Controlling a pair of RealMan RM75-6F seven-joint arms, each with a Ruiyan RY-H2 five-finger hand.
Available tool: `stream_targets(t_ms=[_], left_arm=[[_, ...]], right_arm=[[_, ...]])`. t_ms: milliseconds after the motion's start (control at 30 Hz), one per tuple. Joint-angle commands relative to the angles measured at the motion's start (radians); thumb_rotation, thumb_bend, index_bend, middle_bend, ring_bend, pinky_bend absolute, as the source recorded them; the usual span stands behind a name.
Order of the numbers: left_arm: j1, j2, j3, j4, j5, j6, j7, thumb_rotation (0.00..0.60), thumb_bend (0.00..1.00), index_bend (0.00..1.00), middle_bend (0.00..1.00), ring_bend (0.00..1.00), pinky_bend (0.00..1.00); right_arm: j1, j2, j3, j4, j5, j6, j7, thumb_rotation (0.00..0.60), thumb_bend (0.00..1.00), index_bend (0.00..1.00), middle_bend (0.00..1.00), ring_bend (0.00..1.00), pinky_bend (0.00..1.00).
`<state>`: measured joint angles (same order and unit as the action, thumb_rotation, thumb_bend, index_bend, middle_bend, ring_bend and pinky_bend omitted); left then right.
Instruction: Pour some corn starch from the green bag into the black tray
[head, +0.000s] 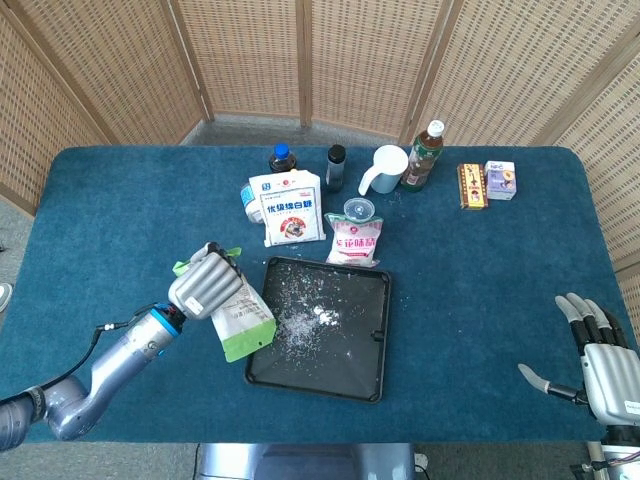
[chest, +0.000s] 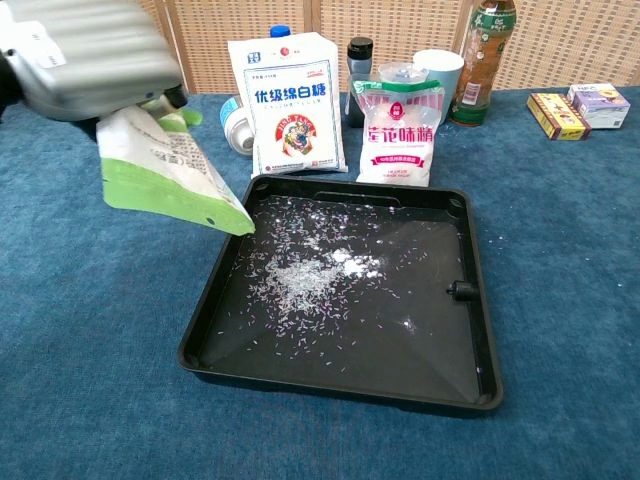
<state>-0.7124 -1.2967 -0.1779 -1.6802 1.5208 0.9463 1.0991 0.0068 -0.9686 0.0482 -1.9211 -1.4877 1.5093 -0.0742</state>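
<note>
My left hand (head: 203, 283) (chest: 90, 60) grips the green and white corn starch bag (head: 242, 320) (chest: 170, 175) from above. The bag hangs tilted, its lower corner over the left rim of the black tray (head: 377, 345) (chest: 480, 330). White grains and a small pale heap lie scattered on the tray floor. No stream from the bag is visible. My right hand (head: 600, 355) hovers over the table's near right corner, fingers spread and holding nothing; the chest view does not show it.
Behind the tray stand a white sugar bag (head: 287, 207) (chest: 287, 100), a pink-labelled clear bag (head: 357, 240) (chest: 400, 135), two dark bottles (head: 335, 168), a white cup (head: 385, 168), a white-capped bottle (head: 424, 155) and small boxes (head: 486, 183) at the back right.
</note>
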Motion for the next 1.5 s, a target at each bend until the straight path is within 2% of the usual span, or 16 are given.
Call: stream_targets(t_ms=[33,133,333,433,533,633,700,767,967,1133,1200,1333,1500], left_arm=[[-0.064,-0.015,-0.003,0.006,0.020,-0.044,0.162,0.600,0.35,0.81,0.72,0.69,0.66],[-0.096,-0.021,0.005,0.006,0.032,-0.076,0.252,0.600,0.35,0.81,0.72,0.69,0.66],[-0.116,-0.047,-0.003,0.012,-0.023,-0.085,0.331,0.600,0.38,0.83,0.74,0.69,0.66],[-0.137,-0.046,0.009,0.028,0.005,-0.086,0.411,0.600,0.39,0.86,0.76,0.69,0.66],[-0.137,-0.065,-0.001,0.023,0.003,-0.050,0.423,0.600,0.41,0.88,0.78,0.69,0.66],[-0.117,-0.106,-0.018,0.015,-0.056,0.001,0.432,0.600,0.42,0.91,0.80,0.69,0.66],[-0.132,-0.104,0.006,0.026,-0.044,-0.018,0.526,0.600,0.42,0.91,0.81,0.69,0.67],[-0.136,-0.109,0.019,0.015,-0.049,-0.026,0.546,0.600,0.41,0.91,0.81,0.69,0.67],[-0.097,-0.142,0.000,-0.011,-0.111,0.057,0.419,0.600,0.41,0.91,0.81,0.69,0.67],[-0.036,-0.149,-0.003,-0.019,-0.153,0.141,0.233,0.600,0.41,0.91,0.81,0.69,0.67],[-0.002,-0.160,-0.003,-0.012,-0.169,0.184,0.138,0.600,0.41,0.91,0.81,0.69,0.67],[0.076,-0.202,-0.011,-0.003,-0.244,0.245,-0.142,0.600,0.41,0.91,0.81,0.69,0.67],[0.135,-0.246,-0.009,0.079,-0.250,0.292,-0.411,0.600,0.41,0.91,0.81,0.69,0.67]], right_arm=[[0.001,-0.001,-0.001,0.001,0.001,-0.003,-0.002,0.270,0.00,0.04,0.06,0.04,0.05],[0.002,-0.001,0.000,0.001,0.003,-0.003,0.000,0.272,0.00,0.04,0.06,0.04,0.05],[0.001,0.004,0.004,0.006,0.012,-0.003,0.016,0.273,0.00,0.04,0.06,0.04,0.05],[0.003,0.005,0.005,0.008,0.014,-0.006,0.019,0.272,0.00,0.04,0.06,0.04,0.05],[0.003,0.005,0.005,0.007,0.011,-0.004,0.018,0.271,0.00,0.04,0.06,0.04,0.05],[0.002,0.004,0.004,0.007,0.009,-0.003,0.017,0.270,0.00,0.04,0.06,0.04,0.05],[0.003,0.003,0.002,0.008,0.009,-0.007,0.014,0.270,0.00,0.04,0.06,0.04,0.05],[0.004,0.002,0.000,0.007,0.007,-0.010,0.011,0.271,0.00,0.04,0.06,0.04,0.05],[0.004,0.000,0.000,0.008,0.008,-0.009,0.009,0.268,0.00,0.04,0.06,0.04,0.05],[0.006,-0.002,-0.002,0.008,0.007,-0.013,0.005,0.273,0.00,0.04,0.06,0.04,0.05],[0.006,-0.003,-0.002,0.007,0.006,-0.013,0.001,0.274,0.00,0.04,0.06,0.04,0.05],[0.007,-0.008,-0.006,0.005,0.002,-0.016,-0.013,0.270,0.00,0.04,0.06,0.04,0.05],[0.009,-0.015,-0.010,0.003,0.000,-0.021,-0.030,0.269,0.00,0.04,0.06,0.04,0.05]])
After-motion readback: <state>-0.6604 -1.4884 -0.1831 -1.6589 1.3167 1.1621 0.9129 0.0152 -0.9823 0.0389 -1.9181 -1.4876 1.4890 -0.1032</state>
